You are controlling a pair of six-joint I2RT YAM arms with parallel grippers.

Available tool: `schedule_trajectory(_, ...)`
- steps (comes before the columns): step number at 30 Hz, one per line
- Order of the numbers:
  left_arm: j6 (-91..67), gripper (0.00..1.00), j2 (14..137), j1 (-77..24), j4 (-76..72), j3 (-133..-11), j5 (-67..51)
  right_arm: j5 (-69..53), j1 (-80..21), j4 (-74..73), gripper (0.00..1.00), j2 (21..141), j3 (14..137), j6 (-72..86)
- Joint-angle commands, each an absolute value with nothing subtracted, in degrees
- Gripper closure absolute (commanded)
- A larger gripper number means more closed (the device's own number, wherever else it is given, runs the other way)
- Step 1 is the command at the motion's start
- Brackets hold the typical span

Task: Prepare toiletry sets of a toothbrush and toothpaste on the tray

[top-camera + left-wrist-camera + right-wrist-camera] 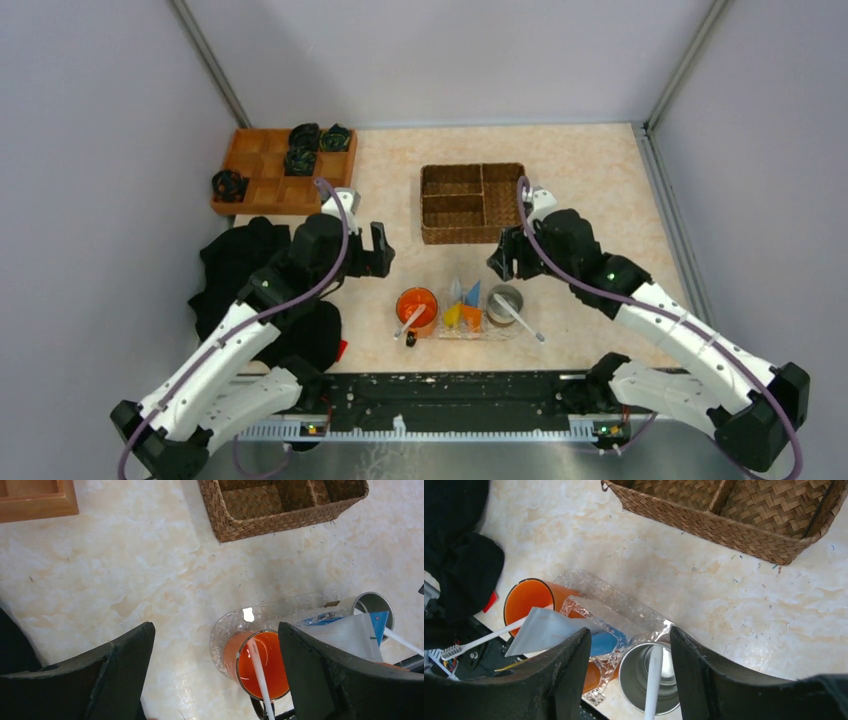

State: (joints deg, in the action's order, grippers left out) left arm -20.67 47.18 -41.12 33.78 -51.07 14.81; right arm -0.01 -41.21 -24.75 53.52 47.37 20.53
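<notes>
the pale marbled bench point(600, 180) carries everything, and the work is gathered at its near edge, where both arms can reach it. a black cloth point(240, 265) lies heaped at the left, out of the way. the wicker basket point(470, 238) and the wooden compartment tray point(280, 208) sit farther back, well apart from the sets. neither seems to have a part in this job.

the clear tray point(624, 602) lies between the two arms. the orange mug point(420, 300) stands on its left end. the steel cup point(500, 298) is at its right end, on it or just beside it, i cannot tell which.

the left pincer point(215, 626) hangs released above the mug's end of the tray, jaws spread wide with nothing between them. the right pincer point(629, 630) is released too, jaws apart and empty. it is poised over the steel cup, likely drawing back now that it is done there.

between mug and cup the tubes point(472, 294), blue, yellow and orange, lean together on the tray. one toothbrush point(260, 672) leans in the mug and a second toothbrush point(653, 680) in the cup. each has an end out over the rim, which should make it easy to pinch. i judge the pairing done.
</notes>
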Motion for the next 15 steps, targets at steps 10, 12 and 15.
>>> schedule_trajectory(10,-17.6,0.36,42.5,-35.2,41.7,-51.1,-13.1,1.1,-38.9,-38.3,0.77,41.3,48.5,21.2)
schedule_trajectory(12,-19.7,0.49,40.7,-35.2,42.9,-50.2,-14.4,3.4,-38.9,-41.0,0.84,40.0,49.1,25.4)
schedule_trajectory(15,-24.2,0.59,40.4,-35.2,44.9,-48.5,-18.9,7.6,-38.8,-45.3,0.98,40.4,51.1,32.2)
